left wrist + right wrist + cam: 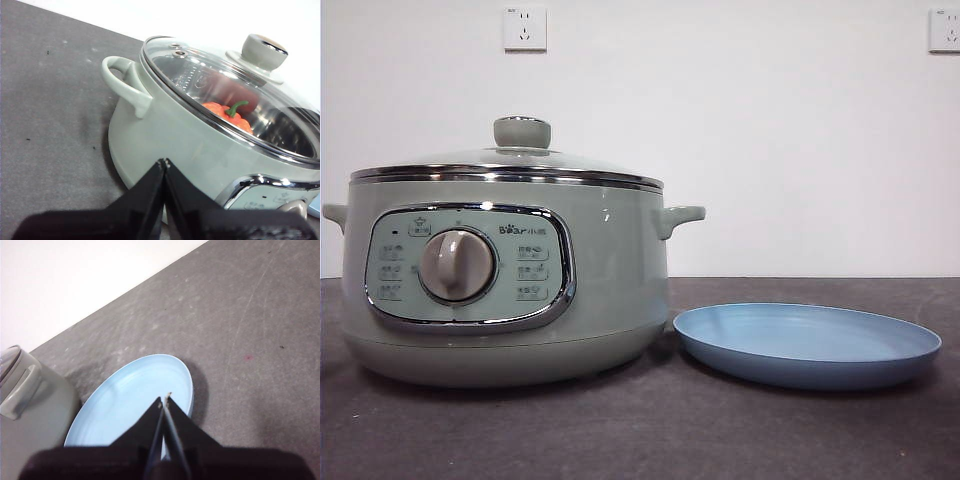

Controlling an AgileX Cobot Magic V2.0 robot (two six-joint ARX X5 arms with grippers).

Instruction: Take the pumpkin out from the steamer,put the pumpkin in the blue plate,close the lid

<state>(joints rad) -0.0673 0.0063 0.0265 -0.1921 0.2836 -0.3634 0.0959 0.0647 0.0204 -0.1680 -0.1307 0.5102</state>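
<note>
We see the pumpkin (227,112) only in part, through the glass lid (220,90) beyond the left gripper (164,162); its lower body is hidden behind the rim of the steamer (165,145). In the front view it is fully hidden. The steamer's far side is cut off. Below the right gripper (165,399), the blue plate (125,400) is partly covered by the jaws. Panel labels (532,272) are too small to read.

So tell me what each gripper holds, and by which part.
Nothing is held. The left gripper and right gripper are both shut on nothing.
</note>
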